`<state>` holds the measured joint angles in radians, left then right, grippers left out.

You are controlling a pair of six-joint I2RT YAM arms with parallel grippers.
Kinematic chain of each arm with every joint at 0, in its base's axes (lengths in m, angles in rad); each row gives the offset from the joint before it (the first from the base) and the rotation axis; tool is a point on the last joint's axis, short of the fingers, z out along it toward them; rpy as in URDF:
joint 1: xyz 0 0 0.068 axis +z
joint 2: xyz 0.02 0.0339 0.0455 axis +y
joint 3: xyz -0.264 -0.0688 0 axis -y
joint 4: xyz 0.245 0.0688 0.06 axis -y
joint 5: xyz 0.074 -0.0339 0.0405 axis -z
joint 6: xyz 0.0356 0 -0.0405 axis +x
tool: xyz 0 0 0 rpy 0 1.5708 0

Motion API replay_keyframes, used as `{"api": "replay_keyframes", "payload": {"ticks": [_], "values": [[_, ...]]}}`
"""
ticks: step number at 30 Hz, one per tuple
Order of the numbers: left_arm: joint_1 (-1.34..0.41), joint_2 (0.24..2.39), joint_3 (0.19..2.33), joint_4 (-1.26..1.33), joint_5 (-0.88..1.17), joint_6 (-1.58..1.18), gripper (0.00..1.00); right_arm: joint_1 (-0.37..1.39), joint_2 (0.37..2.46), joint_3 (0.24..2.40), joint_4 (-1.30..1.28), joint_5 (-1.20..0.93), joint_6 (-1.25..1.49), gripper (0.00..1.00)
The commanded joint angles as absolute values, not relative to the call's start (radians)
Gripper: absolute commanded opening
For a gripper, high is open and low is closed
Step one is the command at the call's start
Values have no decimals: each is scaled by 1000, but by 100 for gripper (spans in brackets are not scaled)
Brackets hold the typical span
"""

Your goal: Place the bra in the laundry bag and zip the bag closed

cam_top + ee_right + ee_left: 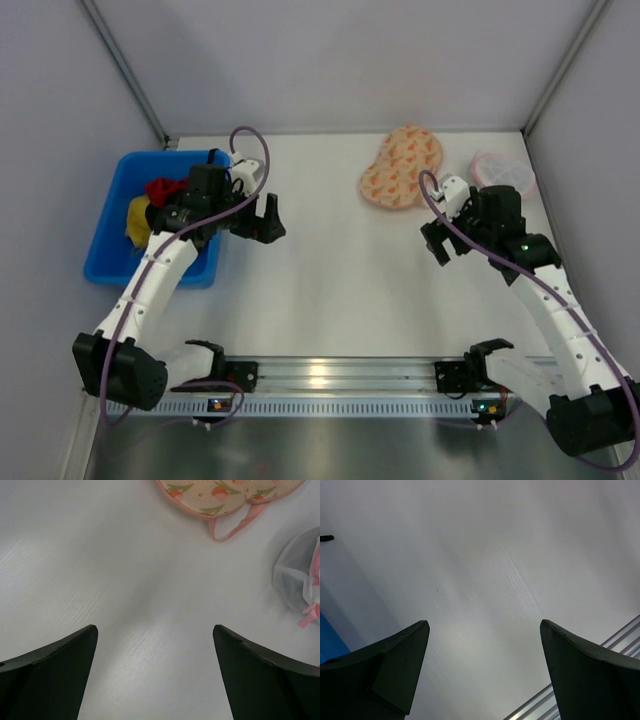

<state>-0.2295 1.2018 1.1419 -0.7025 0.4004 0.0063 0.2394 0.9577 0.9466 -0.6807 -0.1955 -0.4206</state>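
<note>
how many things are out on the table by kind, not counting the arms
bra: 1
white mesh pouch: 1
blue bin: 1
clothes showing in the bin: 2, red cloth and yellow cloth
total: 5

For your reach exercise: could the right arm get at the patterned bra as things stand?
Probably yes. The right gripper, open, hangs near the bra, which lies flat on the table with nothing between them; the mesh pouch sits off to one side.
</note>
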Motion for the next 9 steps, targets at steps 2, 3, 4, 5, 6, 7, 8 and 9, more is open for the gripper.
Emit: {"api": "replay_keyframes", "payload": {"ticks": [2, 3, 4, 5, 6, 7, 8, 9], "values": [[-222, 1174, 1134, -686, 408, 23, 98, 227, 931, 968, -686, -250, -388, 99], [-222, 1173, 1132, -686, 405, 12, 98, 227, 930, 971, -686, -252, -385, 99], [-222, 1170, 1132, -686, 403, 5, 98, 227, 930, 973, -686, -253, -385, 99], [-222, 1172, 1134, -684, 399, 5, 98, 227, 930, 973, -689, -259, -384, 99], [-222, 1173, 1135, -686, 390, -24, 98, 224, 930, 974, -690, -264, -383, 99], [-222, 1173, 1137, -686, 388, -28, 98, 224, 928, 976, -692, -268, -382, 99], [-222, 1173, 1140, -686, 390, -26, 98, 222, 928, 976, -693, -275, -382, 100], [-222, 1172, 1144, -687, 397, -15, 98, 219, 928, 980, -692, -279, -377, 99]]}}
